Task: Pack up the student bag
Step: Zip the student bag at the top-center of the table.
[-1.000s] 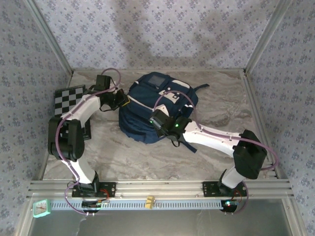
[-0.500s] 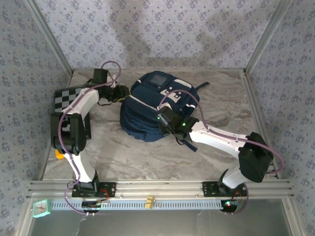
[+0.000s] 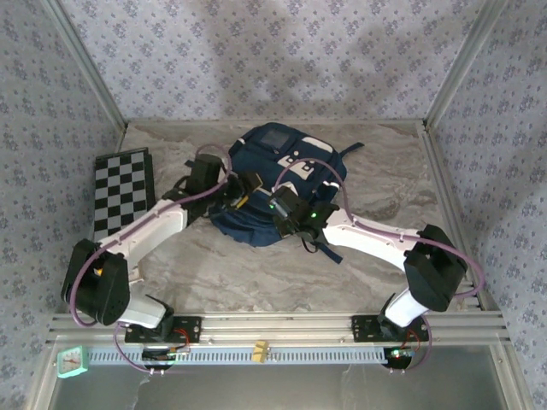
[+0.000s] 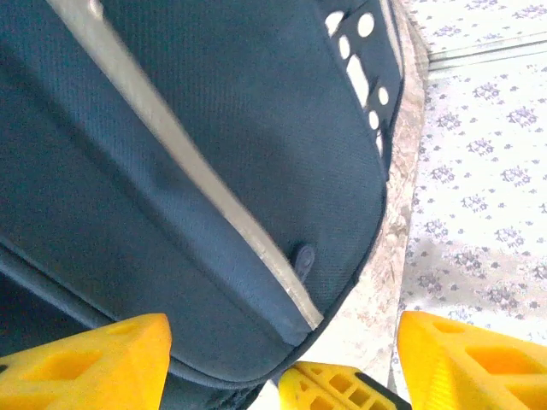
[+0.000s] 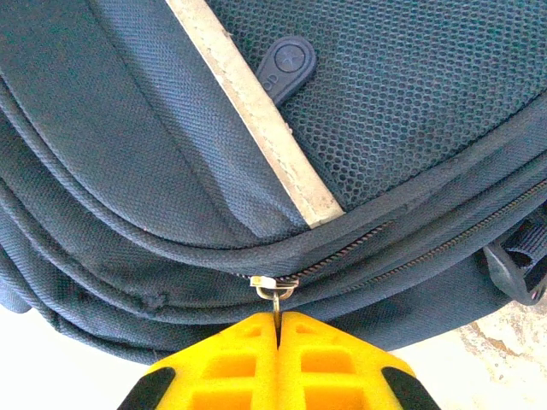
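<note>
Pressed together, the right claw (image 5: 278, 318) is pictured with the small metal zipper pull (image 5: 274, 289) of the student bag (image 5: 128, 128) pinched between its yellow fingertips. From the pull, a zipper line is seen running off to the right beneath a black mesh panel (image 5: 410, 94). A white stripe (image 5: 256, 111) is laid diagonally across the navy fabric, with a dark rubber tab (image 5: 286, 64) rested against it. A black buckle (image 5: 513, 265) is glimpsed at the right margin.

From overhead, the bag is shown lying flat in the middle of the marbled counter (image 3: 385, 171), somewhat toward its far side. A grey panel (image 3: 275, 137) is seen at its far end and a dark strap (image 3: 350, 150) is trailed out to the right. The bag is flanked by both arms: the right claw is set on its near right part, while the left claw (image 3: 248, 184) is held over its left side.

In its own wrist view, the left claw is seen spread wide. Its yellow fingers (image 4: 85, 363) are parted at the bottom of the frame, with the bag's navy cloth and white stripe beyond them. Whether the fabric is touched cannot be told. A black-and-white chequered board (image 3: 120, 192) is laid on the left of the counter, apart from the bag.
</note>
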